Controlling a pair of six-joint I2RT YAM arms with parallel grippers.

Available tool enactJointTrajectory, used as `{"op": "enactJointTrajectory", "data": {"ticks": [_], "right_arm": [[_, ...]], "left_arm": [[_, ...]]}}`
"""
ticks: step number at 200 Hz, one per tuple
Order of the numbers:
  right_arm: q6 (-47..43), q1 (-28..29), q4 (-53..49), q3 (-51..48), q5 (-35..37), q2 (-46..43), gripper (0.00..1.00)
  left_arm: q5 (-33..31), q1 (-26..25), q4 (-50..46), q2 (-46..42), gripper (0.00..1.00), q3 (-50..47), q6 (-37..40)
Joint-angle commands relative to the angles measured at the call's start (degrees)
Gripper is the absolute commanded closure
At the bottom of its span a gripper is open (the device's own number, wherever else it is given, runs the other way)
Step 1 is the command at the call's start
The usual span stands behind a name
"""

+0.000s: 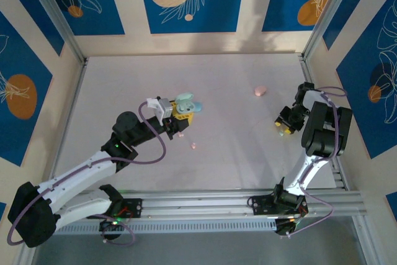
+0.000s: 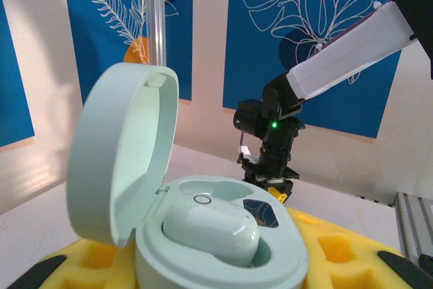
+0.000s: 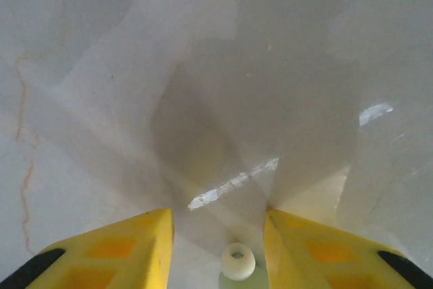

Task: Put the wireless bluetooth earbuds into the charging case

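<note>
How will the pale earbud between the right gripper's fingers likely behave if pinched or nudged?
The earbud looks tiny and rounded, so it is probably light and apt to roll. Its smooth shell may slip from the much wider fingers.

Left arm (image 1: 74,178) and right arm (image 1: 303,169): white link shells, black round joint housings. Purple cable (image 1: 162,148) looped along each. Green status LED (image 2: 272,125) on the right arm's black wrist joint. Left gripper (image 1: 182,111) and right gripper (image 1: 284,126): yellow moulded fingers (image 3: 115,252), square recesses, black bases.
</note>
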Motion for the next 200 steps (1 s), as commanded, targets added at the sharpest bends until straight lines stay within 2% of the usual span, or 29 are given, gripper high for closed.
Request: {"op": "enactJointTrajectory", "data": {"ticks": [1,75,94,129,170,200], "right_arm": [[-0.6,1.8,-0.6,-0.7,-2.9,-0.3,0.60],[-0.6,8.6,-3.6,-0.3,-4.4,-1.9,0.62],[0.0,9.1,-3.3,-0.4,-1.5,-3.6,0.62],[3.3,4.9,-1.3,-2.5,1.4,-9.2,0.59],[9.5,-3.3,6.0,-12.4,-8.0,-15.4,0.56],[10.5,-5.1,9.3,-16.1,-12.5,-15.1,0.54]], "left_arm": [[-0.2,-0.5,0.4,-0.3,0.65,1.1,-0.8],[0.1,-0.5,-0.2,-0.7,0.65,1.2,-0.7],[0.1,-0.6,-0.6,-1.0,0.65,1.2,-0.7],[-0.1,-0.5,-1.1,-1.6,0.65,1.2,-0.4],[0.2,-0.5,0.0,-1.0,0.65,0.9,-0.8],[0.7,-0.6,0.2,-0.3,0.65,1.3,-0.9]]}}
